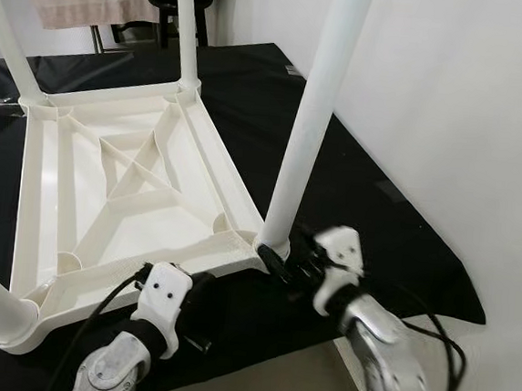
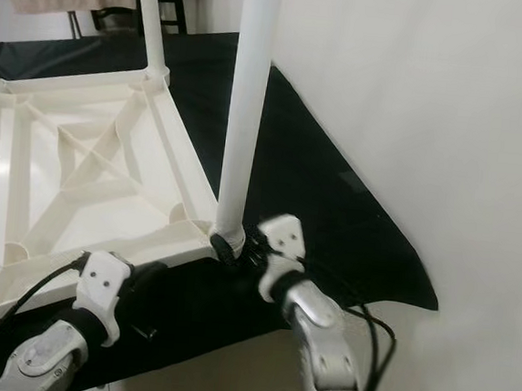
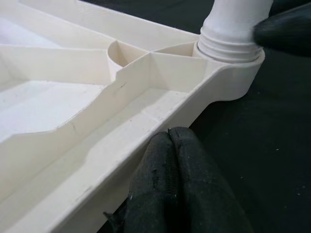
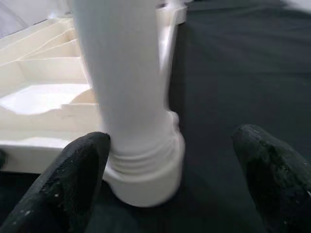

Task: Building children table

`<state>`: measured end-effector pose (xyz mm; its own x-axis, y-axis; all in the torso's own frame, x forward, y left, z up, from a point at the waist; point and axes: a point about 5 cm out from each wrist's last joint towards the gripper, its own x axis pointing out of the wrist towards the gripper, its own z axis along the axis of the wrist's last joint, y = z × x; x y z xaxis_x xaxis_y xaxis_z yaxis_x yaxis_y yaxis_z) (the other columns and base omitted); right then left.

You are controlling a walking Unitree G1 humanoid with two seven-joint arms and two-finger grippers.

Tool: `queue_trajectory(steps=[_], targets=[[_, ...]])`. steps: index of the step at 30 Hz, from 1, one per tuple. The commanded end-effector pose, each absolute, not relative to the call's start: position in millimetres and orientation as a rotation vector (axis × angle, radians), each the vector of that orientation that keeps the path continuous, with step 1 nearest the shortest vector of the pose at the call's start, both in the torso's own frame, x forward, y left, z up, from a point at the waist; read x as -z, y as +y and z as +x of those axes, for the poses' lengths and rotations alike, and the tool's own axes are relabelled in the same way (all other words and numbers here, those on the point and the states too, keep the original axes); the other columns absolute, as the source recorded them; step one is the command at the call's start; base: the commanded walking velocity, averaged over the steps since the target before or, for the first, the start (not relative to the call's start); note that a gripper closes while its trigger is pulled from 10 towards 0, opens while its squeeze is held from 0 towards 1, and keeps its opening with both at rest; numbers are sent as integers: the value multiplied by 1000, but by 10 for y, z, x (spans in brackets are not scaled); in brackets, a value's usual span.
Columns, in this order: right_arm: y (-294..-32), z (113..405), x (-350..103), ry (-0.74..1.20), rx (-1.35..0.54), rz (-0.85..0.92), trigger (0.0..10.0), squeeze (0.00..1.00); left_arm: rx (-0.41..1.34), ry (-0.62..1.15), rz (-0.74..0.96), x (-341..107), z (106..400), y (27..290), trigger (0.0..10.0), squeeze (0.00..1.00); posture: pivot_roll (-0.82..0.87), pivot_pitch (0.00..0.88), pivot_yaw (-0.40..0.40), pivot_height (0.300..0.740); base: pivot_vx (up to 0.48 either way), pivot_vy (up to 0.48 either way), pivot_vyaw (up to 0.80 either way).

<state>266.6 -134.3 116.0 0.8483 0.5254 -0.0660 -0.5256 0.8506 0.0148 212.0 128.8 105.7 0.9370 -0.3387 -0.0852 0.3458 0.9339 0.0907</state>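
Right gripper [image 4: 170, 160]: fingers spread wide, straddling the base of the near white leg [image 1: 311, 127], gripping nothing. Left gripper [image 3: 170, 141]: fingers pressed together against the near rim of the upturned tabletop [image 1: 124, 193], which lay on black cloth [image 1: 371, 196].

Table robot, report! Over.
Right pincer open around near leg base. Left pincer shut beside tabletop edge. Four legs up. Nothing blocking.

table leg [image 1: 308, 126] between spread right hand [image 4: 167, 170] fingers
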Motion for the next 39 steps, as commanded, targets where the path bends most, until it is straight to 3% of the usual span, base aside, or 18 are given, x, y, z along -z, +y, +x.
queue_trajectory(steps=[1, 2, 3, 4, 5, 27, 39], targets=[[-1487, 2553, -1136, 73, -511, -14, 10000, 980, 313, 54, 120, -1103, 2081, 1335, 10000, 0, 16, 80, -46, 740, 0, 0, 0], [-1487, 2553, -1136, 73, -511, -14, 10000, 980, 313, 54, 120, -1103, 2081, 1335, 10000, 0, 16, 80, -46, 740, 0, 0, 0], [-1557, 2505, -1115, 83, -479, -23, 10000, 275, 307, 56, 120, -1108, 2053, 1339, 10000, 0, 11, 81, -43, 740, 0, 0, 0], [-1557, 2505, -1115, 83, -479, -23, 10000, 275, 307, 56, 120, -1108, 2053, 1339, 10000, 0, 11, 81, -43, 740, 0, 0, 0], [-1623, 2472, -1102, 88, -447, -30, 10000, 0, 301, 58, 122, -1110, 2028, 1343, 10000, 0, 5, 82, -41, 740, 0, 0, 0], [-1852, 2453, -963, 173, -261, -80, 10000, 0, 289, 101, 121, -1038, 2095, 1362, 10000, 0, -1, 78, -29, 740, 0, 0, 0], [-1839, 2473, -930, 185, -258, -108, 10000, 0, 272, 115, 121, -997, 2144, 1377, 10000, 0, -7, 71, -28, 740, 0, 0, 0]])
